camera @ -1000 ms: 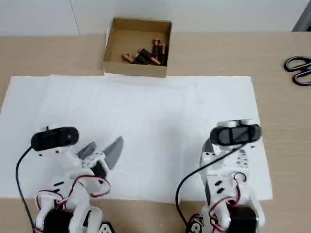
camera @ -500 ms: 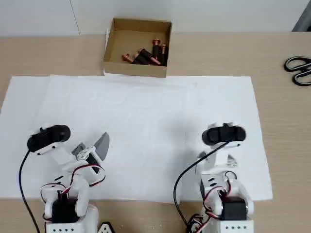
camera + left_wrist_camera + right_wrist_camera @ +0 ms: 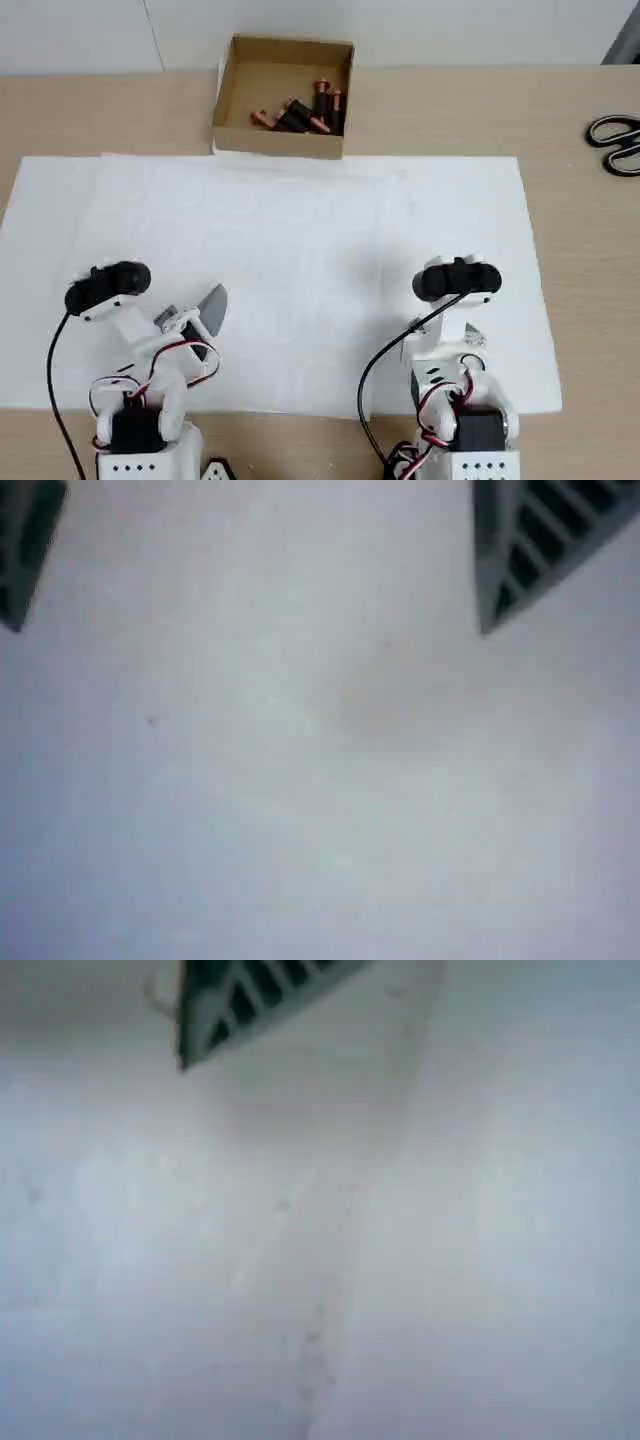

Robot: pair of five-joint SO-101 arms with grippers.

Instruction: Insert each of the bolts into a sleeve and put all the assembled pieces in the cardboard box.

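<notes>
A wooden table [image 3: 100, 110] carries a white sheet [image 3: 300, 260] over its near half; 2 arms sit folded at the sheet's near edge; the left gripper [image 3: 192, 310] hangs over the paper, jaws spread wide and released; the right gripper [image 3: 465, 330] is tucked under its camera, its state impossible to tell; the box [image 3: 228, 100] stands just beyond the sheet's far edge, holding a cluster of assembled pieces [image 3: 298, 112]; scissors [image 3: 615, 140] lie at the table's far right.
</notes>
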